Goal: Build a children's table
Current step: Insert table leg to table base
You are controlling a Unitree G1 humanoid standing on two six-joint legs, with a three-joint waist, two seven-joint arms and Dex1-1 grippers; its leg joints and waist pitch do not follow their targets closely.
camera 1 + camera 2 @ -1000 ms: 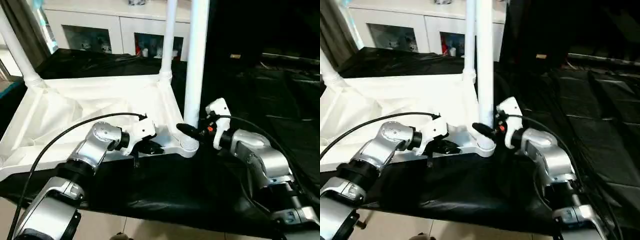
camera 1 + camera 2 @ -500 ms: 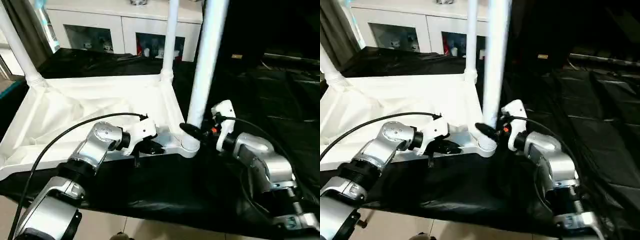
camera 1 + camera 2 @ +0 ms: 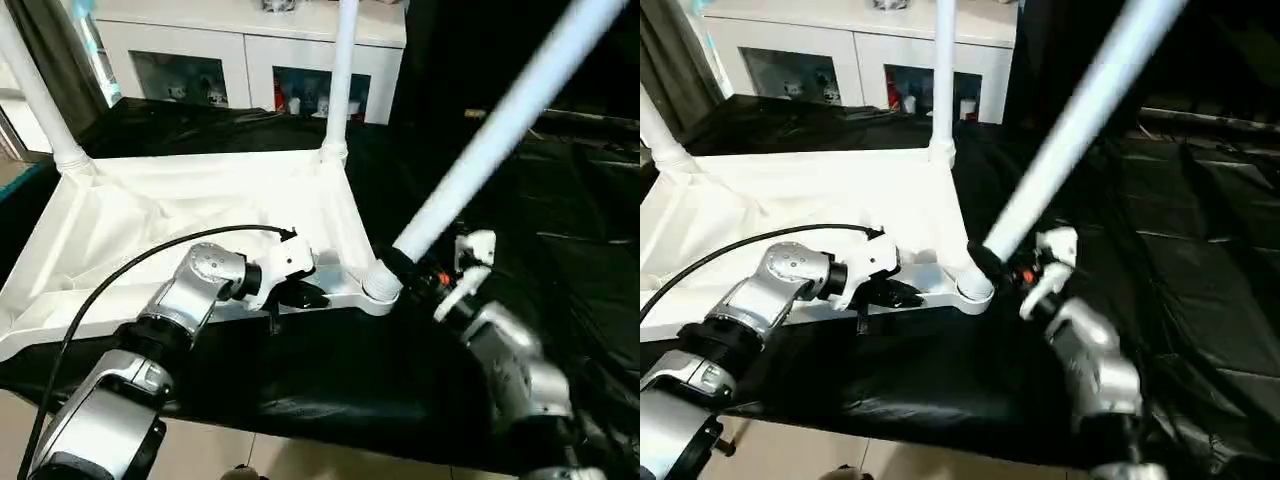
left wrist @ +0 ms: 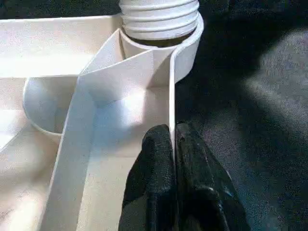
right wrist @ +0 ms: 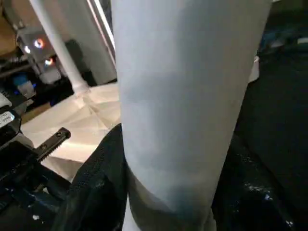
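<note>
Head stereo pair looks fwd/down, both share tabletop [image 3: 200, 190]; wrist cams close-up along own hands.

Ahead of me a white cabinet [image 3: 250, 60] with glass doors stands against the wall; black sheeting [image 3: 560, 200] covers the tabletop, pale floor [image 3: 330, 465] below.

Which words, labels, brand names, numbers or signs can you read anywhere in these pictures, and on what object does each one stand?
None can be read.
Tabletop, legs and both arms: plain, no markings visible.
Items behind the cabinet glass doors: too small and blurred to tell.
</note>
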